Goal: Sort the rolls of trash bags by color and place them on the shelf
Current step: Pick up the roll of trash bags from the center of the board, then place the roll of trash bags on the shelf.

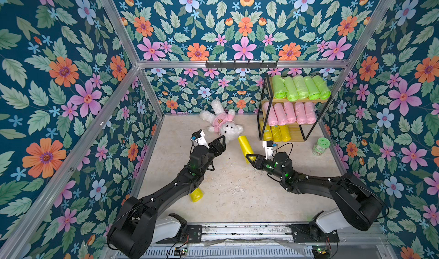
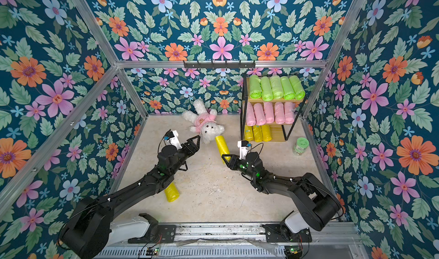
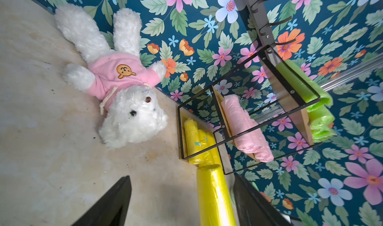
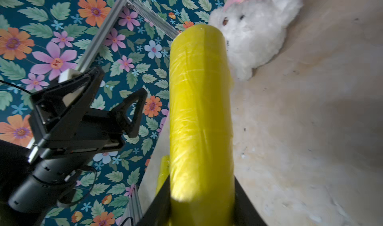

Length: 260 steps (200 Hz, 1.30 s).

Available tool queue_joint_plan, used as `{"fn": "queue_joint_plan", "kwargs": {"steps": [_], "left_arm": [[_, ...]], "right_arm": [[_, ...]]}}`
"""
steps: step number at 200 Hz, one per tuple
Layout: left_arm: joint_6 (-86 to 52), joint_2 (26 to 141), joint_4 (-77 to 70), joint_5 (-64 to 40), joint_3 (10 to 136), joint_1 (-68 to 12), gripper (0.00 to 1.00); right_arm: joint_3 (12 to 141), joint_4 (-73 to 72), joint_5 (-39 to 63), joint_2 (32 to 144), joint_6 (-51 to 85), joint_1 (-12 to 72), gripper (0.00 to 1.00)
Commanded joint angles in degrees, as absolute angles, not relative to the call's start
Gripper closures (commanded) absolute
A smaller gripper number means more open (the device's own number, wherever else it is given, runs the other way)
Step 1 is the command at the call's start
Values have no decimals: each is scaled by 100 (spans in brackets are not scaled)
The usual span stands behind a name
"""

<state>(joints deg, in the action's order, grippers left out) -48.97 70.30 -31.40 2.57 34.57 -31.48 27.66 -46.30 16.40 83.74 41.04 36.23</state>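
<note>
My right gripper (image 1: 250, 159) (image 4: 200, 206) is shut on the near end of a yellow roll (image 1: 244, 146) (image 2: 222, 146) (image 4: 200, 110), which points toward the plush's head. My left gripper (image 1: 222, 141) (image 3: 184, 204) stands open just left of that roll. In the left wrist view the roll (image 3: 213, 193) shows between the fingers, touching neither. A second yellow roll (image 1: 196, 195) (image 2: 171, 192) lies on the floor, partly under the left arm. The shelf (image 1: 297, 132) at back right holds several green rolls (image 1: 300, 87) on top, several pink rolls (image 1: 291, 112) in the middle and three yellow rolls (image 1: 275, 133) at the bottom.
A white plush bunny (image 1: 223, 122) in a pink shirt lies by the back wall, close to the held roll's far end. A small pale-green jar (image 1: 320, 146) stands right of the shelf. A black hook rail (image 1: 241, 64) hangs on the back frame.
</note>
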Motion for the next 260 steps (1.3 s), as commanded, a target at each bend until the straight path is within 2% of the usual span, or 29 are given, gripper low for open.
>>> {"fn": "queue_joint_plan", "kwargs": {"steps": [1,33,112,210,260], "left_arm": [[-4151,7085,-2570,-88,3698,-3129,17],[-3709,7266,-2038,-598,4010,-3111,16],[-3430,7766,-2025,-1789,4411,-3125,18],[-3261,8510,-1890,-2330,5083,-3603,19],[-3243,8561,-1885,-2351,5107,-3654,20]], "right_arm": [[2516,-4175,1670,8076,3693,3293,61],[2254,-3289,1561,7536,3260,2752,61],[2070,-2219,1644,6562,2735,1099,62],[2664,-1531,1837,6623,2144,-540,62],[2985,-1686,2115,7139,2057,-948,62]]}}
